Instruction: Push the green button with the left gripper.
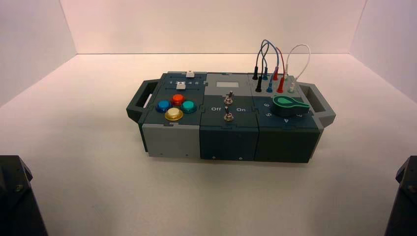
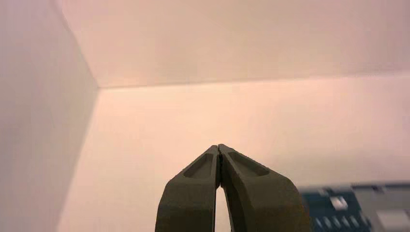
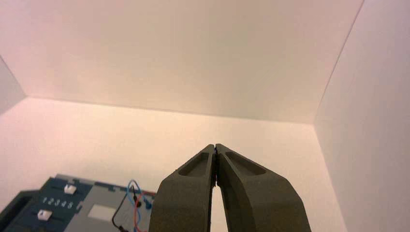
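The green button (image 1: 188, 106) sits on the box's left part, in a cluster with a red button (image 1: 177, 99), a blue button (image 1: 163, 105) and a yellow button (image 1: 173, 114). My left gripper (image 2: 219, 147) is shut and empty, held above the table well short of the box; only a corner of the box (image 2: 358, 208) shows beside it. In the high view only dark arm pieces show at the bottom left corner (image 1: 17, 196) and bottom right corner (image 1: 405, 196). My right gripper (image 3: 214, 146) is shut and empty, moving slowly.
The box (image 1: 226, 137) stands mid-table with handles at both ends. It carries two white sliders (image 1: 185, 80), two toggle switches (image 1: 227, 107) between Off and On, a green knob (image 1: 290, 104) and plugged wires (image 1: 275, 69). White walls enclose the table.
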Robot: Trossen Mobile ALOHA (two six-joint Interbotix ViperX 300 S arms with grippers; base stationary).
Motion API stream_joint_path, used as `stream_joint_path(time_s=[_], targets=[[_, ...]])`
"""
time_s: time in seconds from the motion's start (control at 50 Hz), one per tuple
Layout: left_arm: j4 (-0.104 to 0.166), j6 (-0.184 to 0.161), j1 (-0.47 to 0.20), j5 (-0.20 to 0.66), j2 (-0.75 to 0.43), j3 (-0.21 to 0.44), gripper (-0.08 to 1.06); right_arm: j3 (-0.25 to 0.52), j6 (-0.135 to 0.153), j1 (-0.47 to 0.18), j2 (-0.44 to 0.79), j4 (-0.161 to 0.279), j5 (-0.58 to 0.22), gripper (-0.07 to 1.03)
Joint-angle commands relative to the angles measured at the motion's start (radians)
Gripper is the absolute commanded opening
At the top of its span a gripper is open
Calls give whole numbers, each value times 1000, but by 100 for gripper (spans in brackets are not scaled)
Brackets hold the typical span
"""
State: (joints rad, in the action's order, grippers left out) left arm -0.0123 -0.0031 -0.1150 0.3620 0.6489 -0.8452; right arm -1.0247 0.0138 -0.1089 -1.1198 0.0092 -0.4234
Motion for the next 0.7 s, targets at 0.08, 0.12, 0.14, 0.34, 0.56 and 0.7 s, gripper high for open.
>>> stream_joint_path(time_s=[0.08, 0.12, 0.14, 0.34, 0.56, 0.7], targets=[[0, 20, -84, 52, -14, 38, -3, 25, 2, -25, 37, 9, -17, -2], [0, 23, -100, 61, -21, 38, -3, 23, 2, -40, 44, 11, -23, -2], [0, 25, -107, 64, -26, 38, -3, 23, 2, -46, 46, 12, -28, -2], [-2, 26, -172, 101, -60, 38, -3, 17, 2, -129, 69, 31, -63, -2], [-2, 26, -253, 138, -115, 40, -3, 14, 2, -242, 100, 32, -77, -2], [0, 20, -333, 161, -152, 46, -3, 15, 2, -305, 132, 35, -78, -2]])
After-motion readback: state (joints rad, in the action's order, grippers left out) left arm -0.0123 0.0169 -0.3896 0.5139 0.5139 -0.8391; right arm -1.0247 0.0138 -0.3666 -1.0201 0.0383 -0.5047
